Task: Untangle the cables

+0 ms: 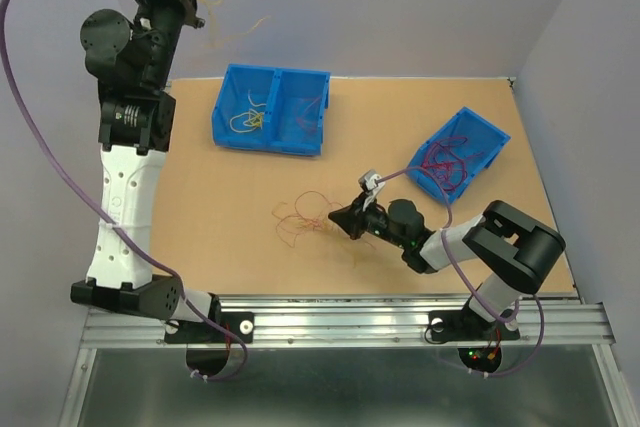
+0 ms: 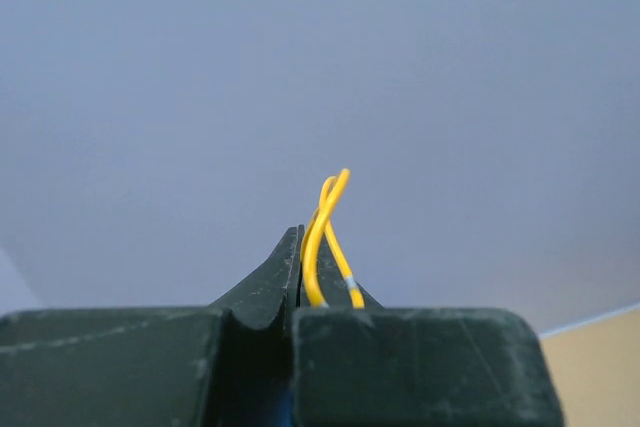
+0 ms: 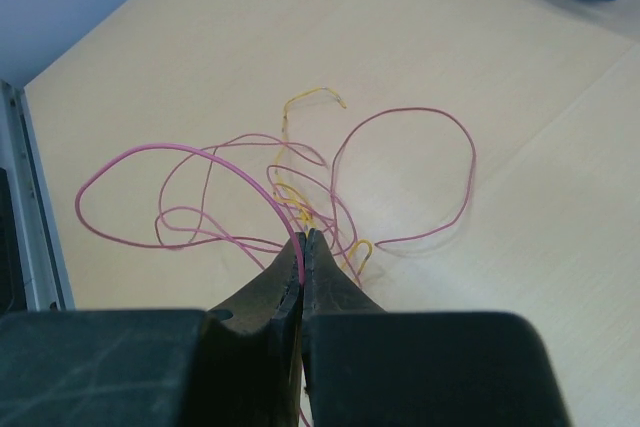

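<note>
The right gripper [image 3: 303,245] is shut on a pink cable [image 3: 180,147] at the edge of the tangle [image 1: 303,215]. The tangle lies on the table [image 1: 230,207], spreading left from the tips. The left gripper [image 2: 301,247], shut on a yellow cable [image 2: 322,215], hangs high, well apart from the tangle. The right arm is nearer.

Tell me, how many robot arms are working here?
2. The left arm is raised at the far left, left claw shut on a yellow cable. The right arm bends low over the table, right claw shut on a pink cable.
</note>
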Robot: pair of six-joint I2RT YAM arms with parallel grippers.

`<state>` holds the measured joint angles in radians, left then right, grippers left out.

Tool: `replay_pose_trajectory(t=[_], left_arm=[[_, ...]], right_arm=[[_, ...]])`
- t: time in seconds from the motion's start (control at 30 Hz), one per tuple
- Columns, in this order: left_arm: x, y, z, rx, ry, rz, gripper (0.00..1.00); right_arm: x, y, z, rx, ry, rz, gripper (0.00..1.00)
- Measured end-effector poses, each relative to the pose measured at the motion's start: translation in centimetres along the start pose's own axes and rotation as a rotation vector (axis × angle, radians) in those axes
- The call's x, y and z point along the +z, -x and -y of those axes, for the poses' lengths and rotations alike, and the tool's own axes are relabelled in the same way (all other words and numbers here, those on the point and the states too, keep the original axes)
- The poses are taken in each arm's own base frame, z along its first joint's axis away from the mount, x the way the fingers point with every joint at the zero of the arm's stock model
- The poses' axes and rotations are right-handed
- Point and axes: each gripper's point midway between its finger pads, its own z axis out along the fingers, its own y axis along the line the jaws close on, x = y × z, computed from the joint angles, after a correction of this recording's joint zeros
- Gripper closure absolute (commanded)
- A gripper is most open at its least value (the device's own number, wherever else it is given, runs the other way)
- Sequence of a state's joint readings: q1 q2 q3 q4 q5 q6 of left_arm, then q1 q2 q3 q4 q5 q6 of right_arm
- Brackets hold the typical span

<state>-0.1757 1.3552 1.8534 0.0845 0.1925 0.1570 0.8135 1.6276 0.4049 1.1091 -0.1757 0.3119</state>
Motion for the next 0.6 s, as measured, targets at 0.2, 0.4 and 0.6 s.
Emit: replay_pose_trajectory(t=[0.2, 0.4, 0.6], left_arm=[[2.4, -0.8, -3.3, 0.058, 0.1, -0.024, 1.0], [5.8, -11.1, -4.9, 0.068, 0.069, -0.2, 1.0], [7.0, -23.3, -5.6, 0.04, 0.044, -0.405, 1.0]], right_arm=[[-0.3, 0.0, -0.1, 0.005, 0.006, 0.013, 0.99], [-0.5, 0.0, -0.3, 0.015, 0.015, 0.021, 0.99], [-1.0, -0.5, -0.4, 0.025, 0.02, 0.014, 0.99]])
